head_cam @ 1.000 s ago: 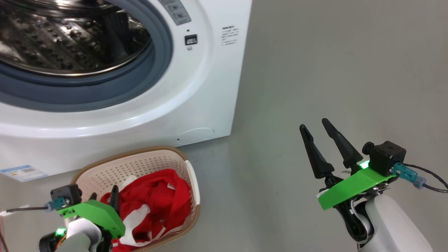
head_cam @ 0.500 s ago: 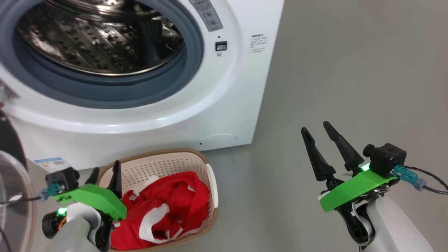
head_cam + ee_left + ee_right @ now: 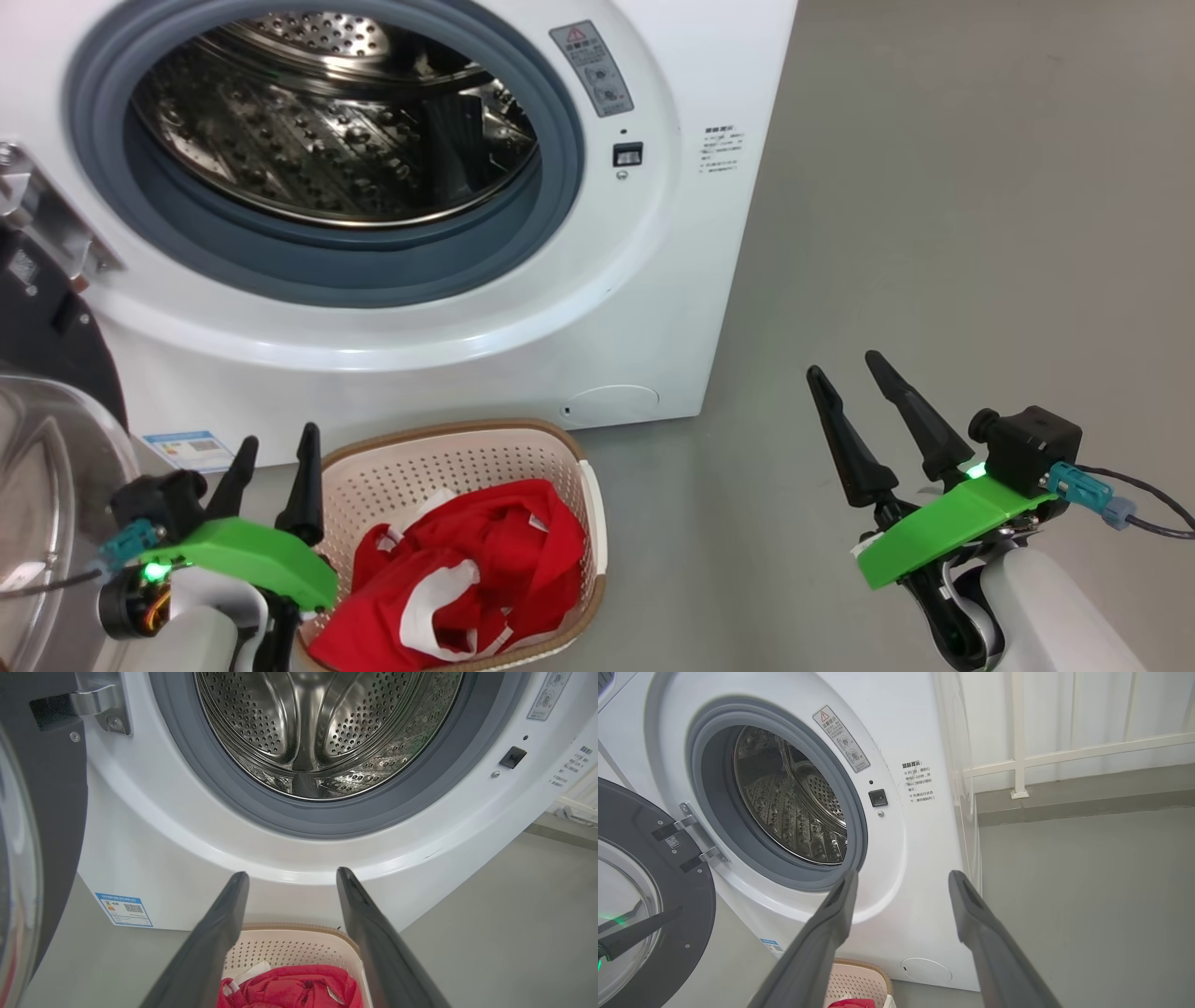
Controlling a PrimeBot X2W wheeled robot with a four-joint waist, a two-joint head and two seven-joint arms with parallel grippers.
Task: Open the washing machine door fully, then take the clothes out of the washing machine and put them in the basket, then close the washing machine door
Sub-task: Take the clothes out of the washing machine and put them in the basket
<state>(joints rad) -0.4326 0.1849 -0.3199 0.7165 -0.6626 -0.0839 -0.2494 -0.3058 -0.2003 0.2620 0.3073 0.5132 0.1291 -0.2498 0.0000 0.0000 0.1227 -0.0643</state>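
Note:
The white washing machine (image 3: 597, 308) (image 3: 140, 858) (image 3: 920, 858) stands with its steel drum (image 3: 336, 131) (image 3: 322, 728) showing no laundry. Its black round door (image 3: 47, 373) (image 3: 686, 914) (image 3: 51, 812) is swung out to the left on its hinge. On the floor in front sits the cream basket (image 3: 420, 457) (image 3: 289, 947) (image 3: 859, 980) holding the red clothes (image 3: 467, 569) (image 3: 294, 991). My left gripper (image 3: 273, 467) (image 3: 292, 877) is open, just left of the basket's rim, empty. At the lower right my right gripper (image 3: 845, 369) (image 3: 901, 877) stands open over bare floor.
Grey floor (image 3: 934, 233) stretches to the right of the machine. A white railing and wall (image 3: 1064, 742) stand behind the machine's right side. A blue label (image 3: 187, 450) marks the machine's lower left corner.
The head camera has swung left and up, so the machine and basket shifted right and the door came into view. The left gripper rose beside the basket.

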